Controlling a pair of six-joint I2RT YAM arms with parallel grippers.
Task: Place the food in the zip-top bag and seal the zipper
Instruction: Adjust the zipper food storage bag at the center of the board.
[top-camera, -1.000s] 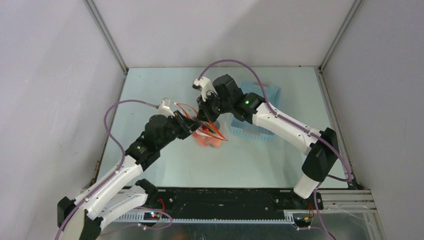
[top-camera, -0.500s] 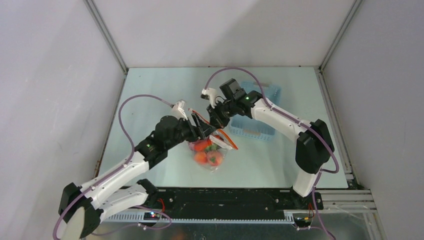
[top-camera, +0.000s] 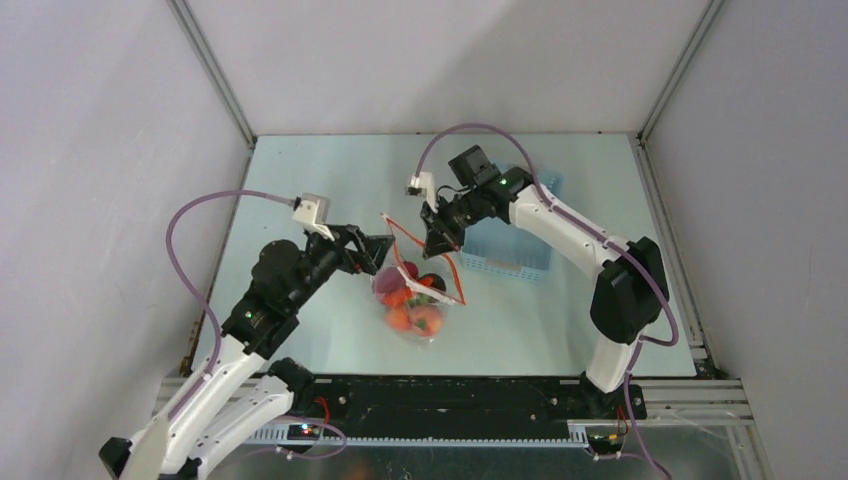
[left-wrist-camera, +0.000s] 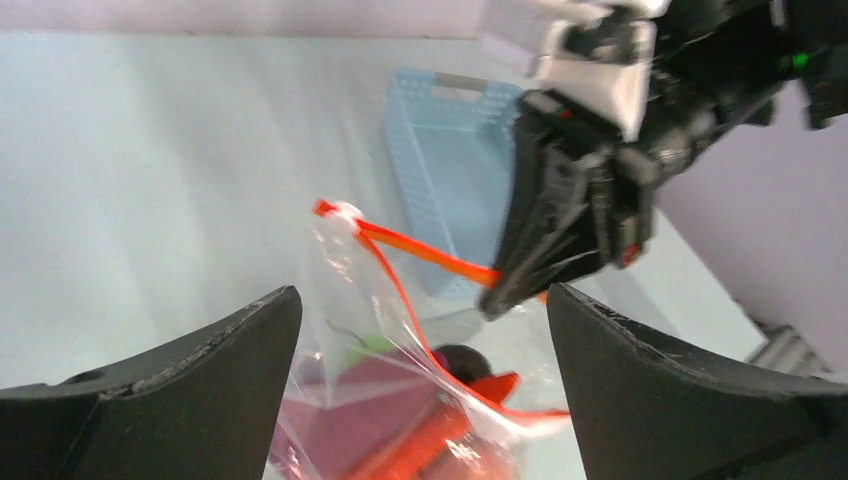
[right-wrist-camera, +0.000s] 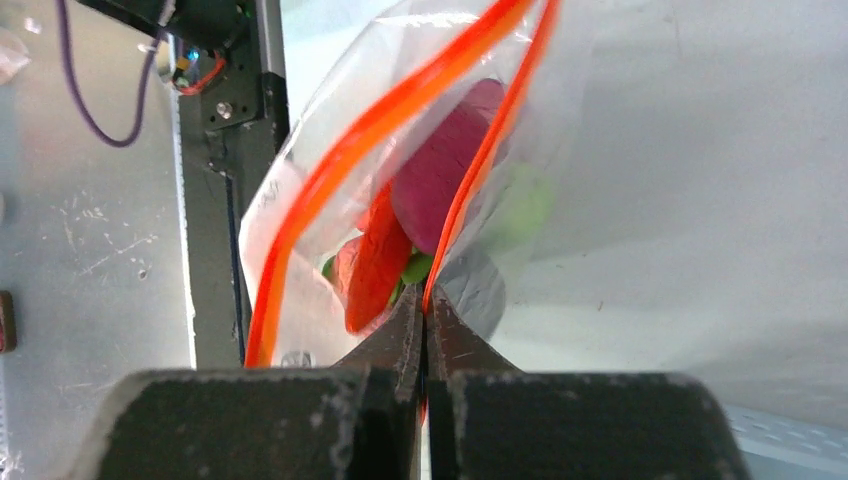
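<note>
The zip-top bag (top-camera: 412, 305) is a clear crinkly pouch, its body sagging under the raised mouth. Its zipper (top-camera: 400, 232) is a red-orange strip, and the two sides of the mouth stand apart (right-wrist-camera: 330, 190). Inside lies the food (top-camera: 415, 312): red, purple (right-wrist-camera: 440, 170), dark and green pieces. My right gripper (top-camera: 436, 248) is shut on one zipper strip (right-wrist-camera: 470, 190), pinching it at the fingertips (right-wrist-camera: 400, 320). My left gripper (top-camera: 380, 254) stands open just left of the bag, touching nothing. In the left wrist view the bag (left-wrist-camera: 400, 400) sits between its wide fingers (left-wrist-camera: 200, 380).
A light-blue perforated basket (top-camera: 510, 250) stands right behind the right gripper, also seen in the left wrist view as the basket (left-wrist-camera: 450, 170). The table's near rail (top-camera: 450, 395) runs below the bag. Grey walls close the cell on three sides.
My left gripper has let go of the bag's mouth, opened wide and drawn back to the left. The right gripper keeps its hold on the zipper, and the bag has moved nearer and sagged.
</note>
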